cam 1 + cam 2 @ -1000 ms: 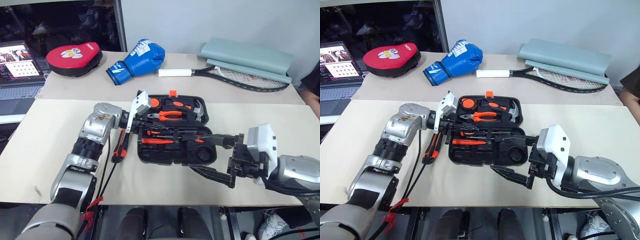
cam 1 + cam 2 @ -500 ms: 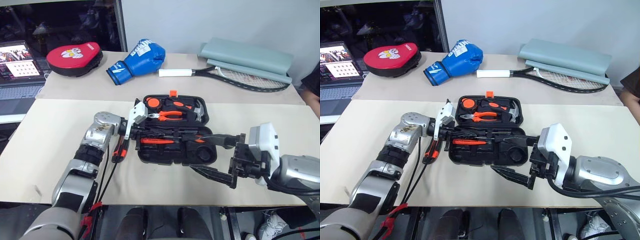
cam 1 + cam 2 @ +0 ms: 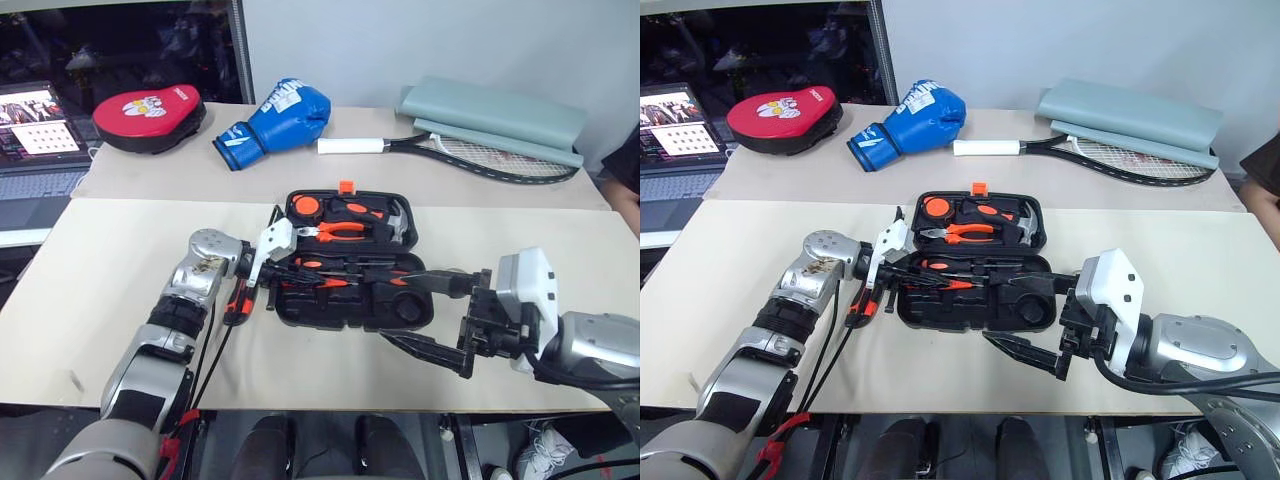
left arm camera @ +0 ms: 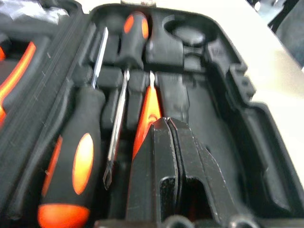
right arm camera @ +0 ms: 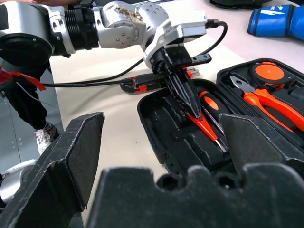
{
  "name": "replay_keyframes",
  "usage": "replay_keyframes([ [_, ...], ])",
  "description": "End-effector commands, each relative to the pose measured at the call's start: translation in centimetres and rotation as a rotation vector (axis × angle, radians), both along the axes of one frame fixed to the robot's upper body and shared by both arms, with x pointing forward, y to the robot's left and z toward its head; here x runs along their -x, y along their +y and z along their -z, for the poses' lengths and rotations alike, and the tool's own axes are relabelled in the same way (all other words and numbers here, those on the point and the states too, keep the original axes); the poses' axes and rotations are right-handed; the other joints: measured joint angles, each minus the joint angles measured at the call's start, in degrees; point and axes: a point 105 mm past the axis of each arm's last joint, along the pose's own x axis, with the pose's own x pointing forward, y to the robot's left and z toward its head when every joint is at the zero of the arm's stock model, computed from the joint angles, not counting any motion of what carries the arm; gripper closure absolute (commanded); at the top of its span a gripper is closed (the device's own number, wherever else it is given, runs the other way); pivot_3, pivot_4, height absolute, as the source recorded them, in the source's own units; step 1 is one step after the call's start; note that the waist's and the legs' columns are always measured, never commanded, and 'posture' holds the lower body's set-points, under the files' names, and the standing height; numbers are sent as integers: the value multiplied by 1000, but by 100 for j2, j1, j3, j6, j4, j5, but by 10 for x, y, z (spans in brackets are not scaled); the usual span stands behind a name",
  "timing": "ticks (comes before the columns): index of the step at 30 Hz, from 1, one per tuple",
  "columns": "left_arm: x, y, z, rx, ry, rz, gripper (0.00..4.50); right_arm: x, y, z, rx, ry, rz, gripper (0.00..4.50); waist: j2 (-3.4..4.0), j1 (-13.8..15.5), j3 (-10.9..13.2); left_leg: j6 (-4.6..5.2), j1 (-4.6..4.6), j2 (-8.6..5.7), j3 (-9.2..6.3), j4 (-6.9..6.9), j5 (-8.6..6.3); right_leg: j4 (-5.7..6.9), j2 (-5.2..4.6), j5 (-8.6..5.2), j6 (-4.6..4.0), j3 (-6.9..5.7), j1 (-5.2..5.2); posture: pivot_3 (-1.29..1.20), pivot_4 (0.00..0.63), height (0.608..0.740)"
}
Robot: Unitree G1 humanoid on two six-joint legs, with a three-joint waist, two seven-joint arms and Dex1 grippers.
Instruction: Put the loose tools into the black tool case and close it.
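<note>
You are looking at a lab or test room set up for robot trials. Two plain beige tables (image 3: 60, 300) stand pushed together against a bare pale wall. An open laptop (image 3: 40, 140) sits at the side, and unrelated props are laid out behind: a punch pad (image 3: 148, 115), a blue boxing glove (image 3: 275, 120), a tennis racket (image 3: 470, 152) and a grey folded mat (image 3: 495, 118).

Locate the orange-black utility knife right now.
In the left eye view, the utility knife lies on the table just left of the open tool case, under the left gripper.
</note>
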Motion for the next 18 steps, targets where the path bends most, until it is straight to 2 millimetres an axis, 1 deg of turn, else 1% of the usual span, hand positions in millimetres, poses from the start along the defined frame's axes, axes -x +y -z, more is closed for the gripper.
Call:
replay_keyframes([
  [1,-1,5,11,-41,11,-11,4447,3,3,-8,-6,-36,-19,0,1,-3,-6,0,3,1,0,0,0,0,0,1,-1,0,3,0,150,737],
  [3,-1,5,11,-39,15,-13,4447,2,3,-8,-6,-37,-19,0,2,-7,-9,0,10,3,1,0,0,-1,1,2,-2,0,11,0,150,737],
  [5,-2,5,8,-16,36,-25,4447,2,3,-8,-6,-38,-18,0,2,-8,-10,0,21,6,0,0,0,-3,4,3,-3,0,25,0,150,737],
  [9,4,4,-9,39,151,7,4447,2,3,-8,-4,-38,-18,0,2,-7,-10,0,44,9,-7,0,0,-13,5,2,-2,-8,58,0,150,737],
  [13,13,7,-23,53,245,49,4447,2,3,-8,-2,-38,-18,0,2,-12,-9,0,36,8,-7,0,-1,-20,5,2,1,-9,54,0,150,737],
  [15,11,6,-27,57,234,43,4447,2,3,-8,-1,-38,-19,0,2,-11,-9,3,35,8,-8,-1,-2,-20,5,2,1,-9,52,0,150,737],
  [18,6,2,-27,69,208,18,4447,1,3,-8,-1,-39,-19,0,2,-2,-9,3,34,8,-8,-1,-3,-21,5,2,1,-9,52,0,150,737],
])
